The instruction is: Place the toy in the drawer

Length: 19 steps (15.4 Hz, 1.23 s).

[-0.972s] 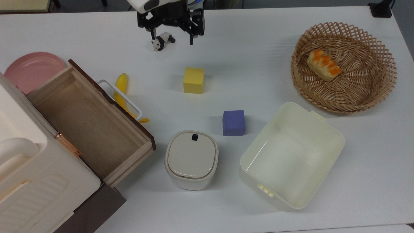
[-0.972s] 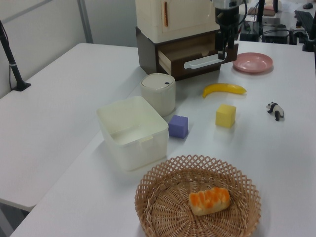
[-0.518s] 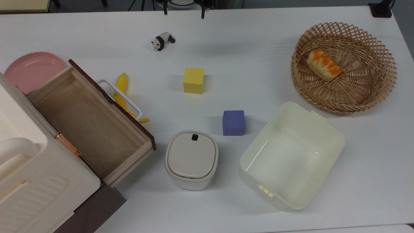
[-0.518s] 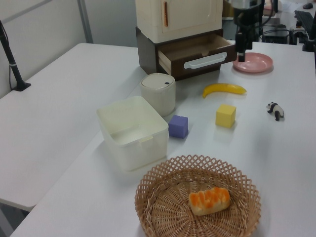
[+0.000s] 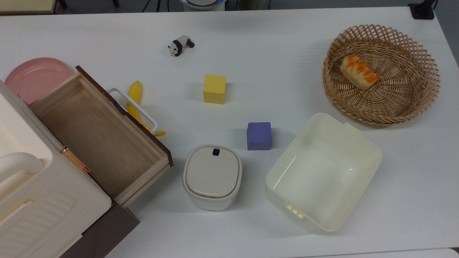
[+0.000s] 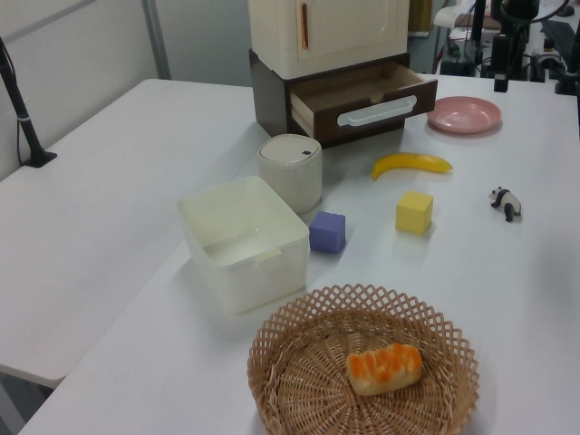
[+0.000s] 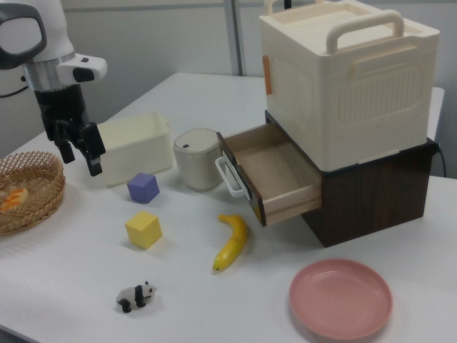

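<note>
White tabletop (image 5: 287,64) under everything; toy (image 5: 180,45) upright on four legs on bare table, touching nothing, well apart from drawer (image 5: 96,136); drawer pulled open, light-wood floor bare, white handle beside banana (image 7: 231,242); yellow cube (image 5: 214,89) near toy, purple cube (image 5: 259,135) beyond it, beside cream tub (image 5: 322,172); gripper (image 7: 77,151) raised off the table in the right view, fingers spread, holding nothing.
</note>
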{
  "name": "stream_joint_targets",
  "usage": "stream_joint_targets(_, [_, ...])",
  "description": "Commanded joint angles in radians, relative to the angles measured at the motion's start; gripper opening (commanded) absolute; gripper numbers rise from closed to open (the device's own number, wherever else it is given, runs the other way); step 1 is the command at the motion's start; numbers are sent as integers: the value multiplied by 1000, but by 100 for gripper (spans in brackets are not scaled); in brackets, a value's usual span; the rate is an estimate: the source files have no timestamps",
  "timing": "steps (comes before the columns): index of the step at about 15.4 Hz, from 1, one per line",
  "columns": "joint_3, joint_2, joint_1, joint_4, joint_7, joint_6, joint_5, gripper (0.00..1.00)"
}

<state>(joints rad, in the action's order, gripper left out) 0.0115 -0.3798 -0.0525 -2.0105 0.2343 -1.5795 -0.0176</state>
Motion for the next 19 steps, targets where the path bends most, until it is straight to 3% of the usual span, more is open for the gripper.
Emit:
stream_joint_targets(1, [37,-24,85,-36,205,-46,42,100])
stream_joint_targets(3, [67,-27,127,-36,292,-50,45,100])
stream_joint_targets(5, [138,-27,224,-34,328,-53,94,100])
stream_joint_targets(6, [145,-25,236,-37,329,-53,106,100])
stream_joint_targets(10, [143,-25,255,-83,283,-76,108,100])
stream_joint_targets(19, [139,-21,272,-356,117,-342,108,100])
